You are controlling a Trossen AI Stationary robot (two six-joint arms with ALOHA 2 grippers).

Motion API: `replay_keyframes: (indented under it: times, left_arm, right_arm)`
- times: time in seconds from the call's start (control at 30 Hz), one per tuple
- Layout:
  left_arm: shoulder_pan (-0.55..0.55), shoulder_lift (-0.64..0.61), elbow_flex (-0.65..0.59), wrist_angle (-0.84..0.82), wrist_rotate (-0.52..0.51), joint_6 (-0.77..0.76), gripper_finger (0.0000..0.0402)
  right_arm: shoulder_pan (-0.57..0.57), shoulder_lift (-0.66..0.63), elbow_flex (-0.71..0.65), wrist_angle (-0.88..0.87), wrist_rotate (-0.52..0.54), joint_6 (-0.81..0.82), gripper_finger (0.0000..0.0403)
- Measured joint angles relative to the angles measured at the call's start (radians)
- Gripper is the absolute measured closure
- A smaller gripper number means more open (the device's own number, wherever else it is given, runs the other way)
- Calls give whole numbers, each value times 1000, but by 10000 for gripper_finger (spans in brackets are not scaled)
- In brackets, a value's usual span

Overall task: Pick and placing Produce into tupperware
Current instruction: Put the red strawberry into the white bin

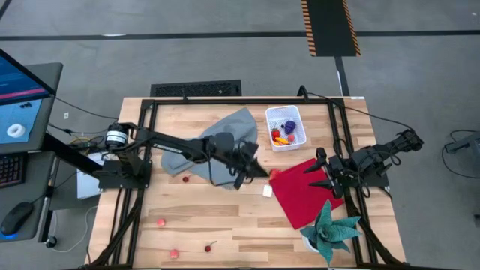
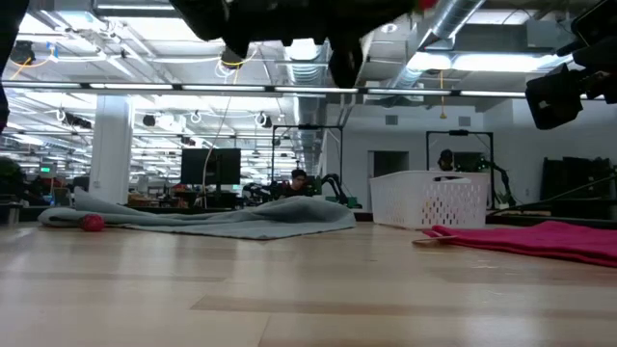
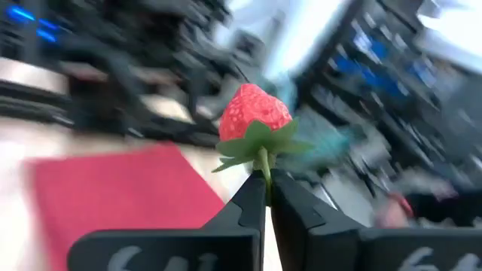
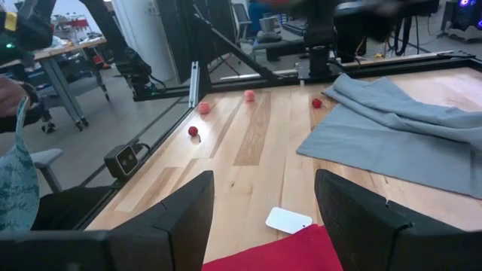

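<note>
Carrying a small red toy strawberry (image 3: 254,111) by its green stalk, I have my left gripper (image 3: 267,192) pinched shut on it above the middle of the pale wooden slatted table (image 1: 217,217), near the corner of the red cloth (image 1: 304,191). I judge this the transport step: the berry is lifted and must go to the small white perforated plastic tub (image 1: 295,116), which sits toward the far side of the table, beyond the cloth and just beside the crumpled grey cloth (image 1: 232,127). It already holds a purple grape bunch (image 1: 289,127) with red and yellow bits. The next move, as I see it, calls for swinging over the tub's rim and letting go only once squarely above it. My right gripper (image 1: 324,172) waits with fingers spread at the right edge of the red cloth. More red and pink berries (image 1: 160,223) lie loose on the near left boards, and a small flat white card (image 1: 267,191) rests beside the cloth. Beyond the table lies grey floor, a monitor (image 1: 19,97) at left, and a workshop hall with bright ceiling lights.
</note>
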State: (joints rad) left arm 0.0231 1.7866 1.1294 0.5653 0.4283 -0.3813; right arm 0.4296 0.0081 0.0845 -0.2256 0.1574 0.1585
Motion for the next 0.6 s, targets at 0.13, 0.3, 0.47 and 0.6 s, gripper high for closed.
replay_keyframes:
  times: [0.13,0.3,0.47,0.6]
  left_arm:
    - [53,0,0,26,-179,-116,401]
    - [119,0,0,31,-348,-177,401]
    - [192,0,4,14,-369,-179,401]
    - [227,0,33,-66,-416,-174,401]
  right_arm:
    - [0,0,0,0,0,0,148]
    - [0,0,0,0,0,0,148]
    - [0,0,0,0,0,0,148]
    - [0,0,0,0,0,0,148]
